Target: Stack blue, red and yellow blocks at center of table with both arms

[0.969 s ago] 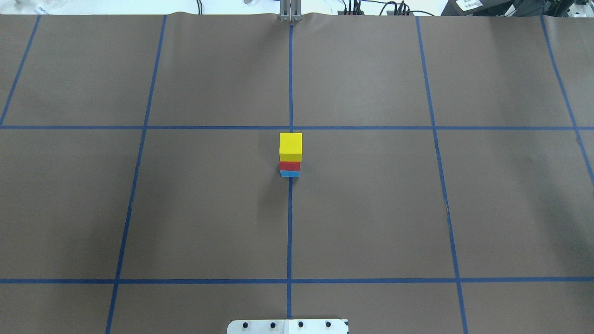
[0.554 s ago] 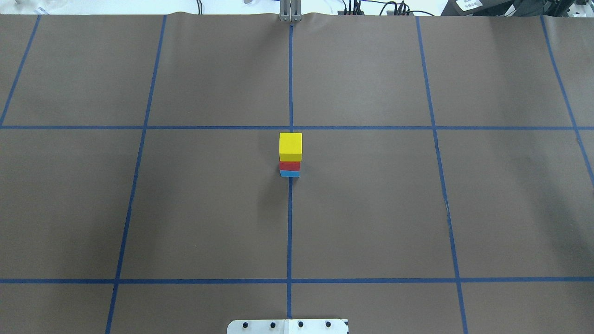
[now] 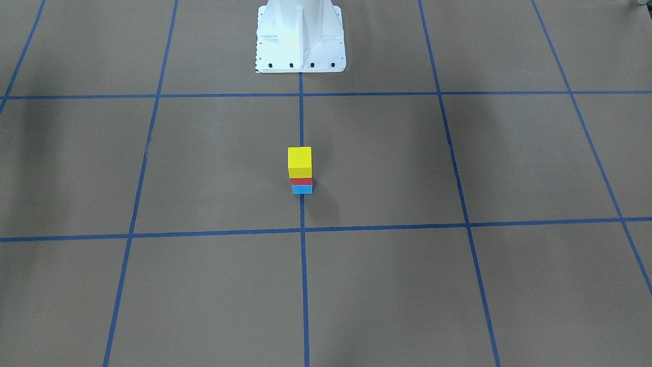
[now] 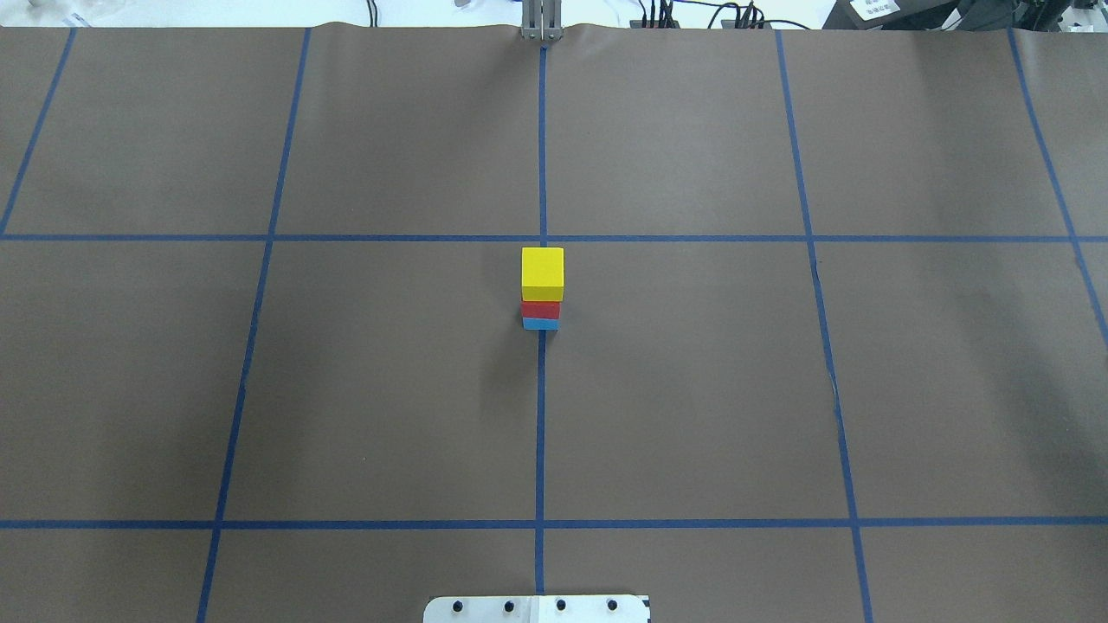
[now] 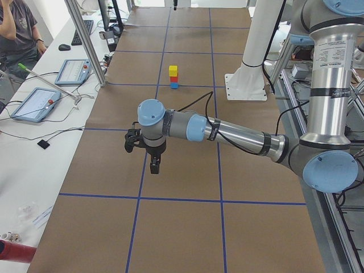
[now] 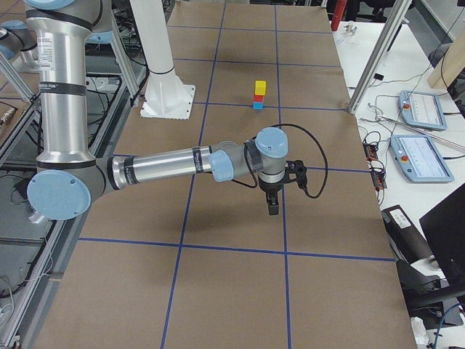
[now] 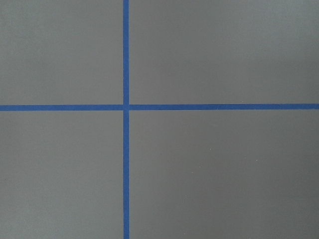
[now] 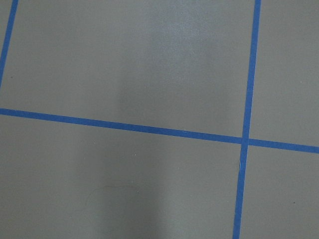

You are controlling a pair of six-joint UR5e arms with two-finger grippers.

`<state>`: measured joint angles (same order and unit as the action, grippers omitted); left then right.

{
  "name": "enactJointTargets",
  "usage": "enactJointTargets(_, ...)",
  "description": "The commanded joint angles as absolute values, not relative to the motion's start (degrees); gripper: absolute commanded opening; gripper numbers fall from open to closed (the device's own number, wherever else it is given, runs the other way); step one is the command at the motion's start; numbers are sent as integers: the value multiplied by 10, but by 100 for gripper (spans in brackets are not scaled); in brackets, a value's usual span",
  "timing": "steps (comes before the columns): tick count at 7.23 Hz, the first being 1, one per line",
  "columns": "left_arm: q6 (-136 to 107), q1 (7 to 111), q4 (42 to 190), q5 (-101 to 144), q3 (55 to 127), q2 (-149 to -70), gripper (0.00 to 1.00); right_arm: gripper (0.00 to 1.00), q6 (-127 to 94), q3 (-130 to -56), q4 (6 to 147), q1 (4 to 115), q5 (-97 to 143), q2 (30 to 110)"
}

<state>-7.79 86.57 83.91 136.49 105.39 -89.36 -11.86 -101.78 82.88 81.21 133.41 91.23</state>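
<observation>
A stack stands at the table's centre on the blue centre line: the blue block [image 4: 540, 324] at the bottom, the red block [image 4: 540, 309] on it, the yellow block [image 4: 543, 269] on top. It also shows in the front view [image 3: 300, 162] and in the side views [image 5: 173, 70] [image 6: 259, 88]. My left gripper [image 5: 154, 165] shows only in the exterior left view, far from the stack above bare table; it is open. My right gripper [image 6: 273, 206] shows only in the exterior right view, likewise far from the stack; it is open too.
The robot's white base [image 3: 300, 35] stands at the table's near edge behind the stack. Brown paper with blue tape grid lines covers the table [image 4: 692, 389]. Tablets and cables lie on the white benches [image 5: 34, 102] [image 6: 418, 153]. An operator [image 5: 17, 28] sits at the far left.
</observation>
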Motion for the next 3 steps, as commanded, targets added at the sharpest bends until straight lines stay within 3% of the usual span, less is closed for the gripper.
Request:
enactJointTargets(1,-77,866,838,1365,1056,-893,100,100,-120,-1017,829,809,1334,912)
enactJointTargets(3,-77,866,839,1364,1056,-893,100,100,-120,-1016,829,806,1334,912)
